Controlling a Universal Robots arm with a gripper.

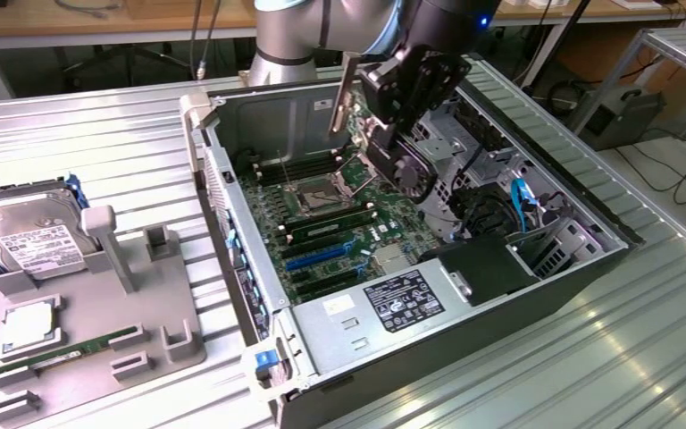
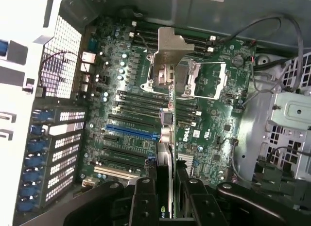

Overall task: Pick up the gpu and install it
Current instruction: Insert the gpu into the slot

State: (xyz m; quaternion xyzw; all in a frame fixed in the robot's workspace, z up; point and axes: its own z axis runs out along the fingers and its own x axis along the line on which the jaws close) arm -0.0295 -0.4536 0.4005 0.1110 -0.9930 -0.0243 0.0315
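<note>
Hand [image 1: 409,134] is hovering inside the open computer case [image 1: 439,357], over the motherboard [image 1: 331,223]. It is clamping the gpu [image 2: 166,153]: in the wrist view the two black fingers [image 2: 143,199] are sitting on either side of the thin card, which is showing edge-on between them.

The card is hanging in the air and touching neither board nor slot, so it is not seated.

Its long axis is running straight out from the hand. The silver bracket [image 2: 170,48] is at the far end, lying over the area just beside the CPU socket [image 2: 201,82]. In the exterior view the bracket [image 1: 346,94] is standing roughly upright, on the exterior view's left of the hand.

Key relation: the blue expansion slot [image 2: 131,131] is lying on the board just beside the card's edge line. In the wrist view that line seems to be crossing the slot's run, not following it. The perforated slot covers [image 2: 60,155] on the case's rear wall are sitting off to one side of the bracket, not facing it. Judging from this, the card is not yet lined up with a slot.

On the surface [image 1: 104,134], well apart from the case, a grey fixture [image 1: 93,304] is carrying a hard drive [image 1: 28,232] and a green memory stick [image 1: 69,349].
</note>
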